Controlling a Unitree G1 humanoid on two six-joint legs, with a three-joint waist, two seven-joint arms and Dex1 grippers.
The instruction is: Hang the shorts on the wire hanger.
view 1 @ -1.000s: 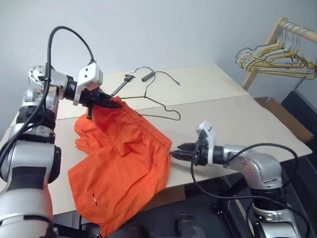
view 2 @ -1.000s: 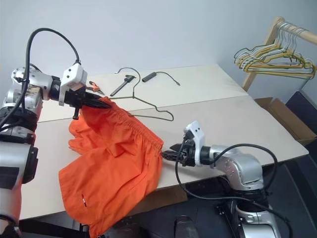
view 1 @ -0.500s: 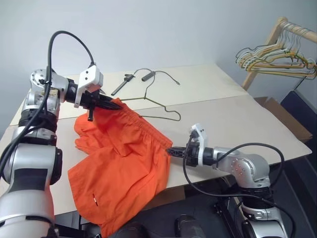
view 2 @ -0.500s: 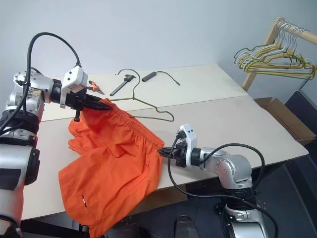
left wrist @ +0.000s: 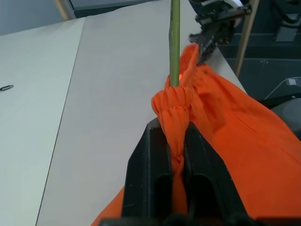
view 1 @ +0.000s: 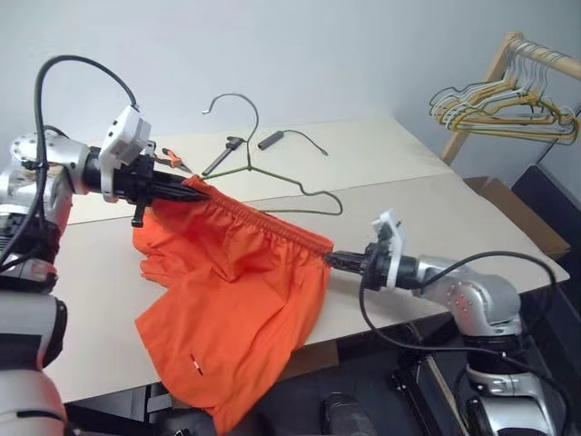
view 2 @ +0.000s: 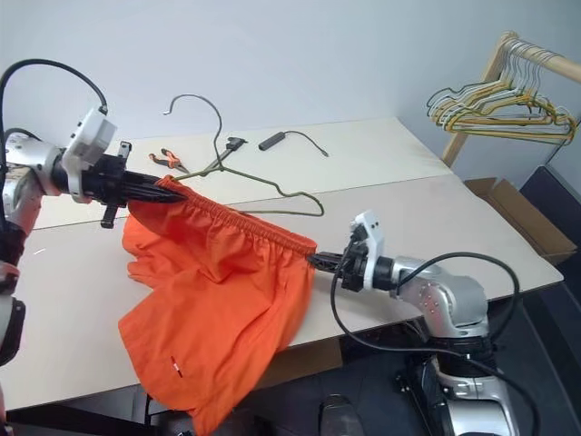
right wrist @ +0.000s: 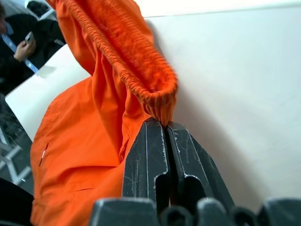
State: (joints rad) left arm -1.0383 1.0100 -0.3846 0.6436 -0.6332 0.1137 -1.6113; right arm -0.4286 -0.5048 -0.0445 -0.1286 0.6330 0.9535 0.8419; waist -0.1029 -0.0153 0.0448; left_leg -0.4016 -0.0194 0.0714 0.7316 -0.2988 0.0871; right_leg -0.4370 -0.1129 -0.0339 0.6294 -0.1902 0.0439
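Observation:
The orange shorts (view 1: 236,291) hang by their waistband, pulled taut between my two grippers above the table (view 1: 436,218), with the legs draping over the table's front edge. My left gripper (view 1: 192,189) is shut on the bunched left end of the waistband (left wrist: 173,101). At the other end, my right gripper (view 1: 329,259) is shut on the waistband (right wrist: 157,96). The wire hanger (view 1: 300,191) is tipped up, its hook (view 1: 231,98) in the air. One thin olive arm of it (left wrist: 175,42) runs into the fabric right at my left fingertips.
Orange-handled pliers (view 1: 172,162), a black clamp tool (view 1: 222,154) and a black cylinder with a cable (view 1: 270,140) lie on the far side of the table. A wooden rack with several wire hangers (view 1: 508,100) stands at the right, a cardboard box (view 1: 504,204) below it.
My right gripper has shut on the waistband's right end and drawn it rightward. My left gripper pulled back and up, stretching the waistband. The hanger's raised hook has risen higher.

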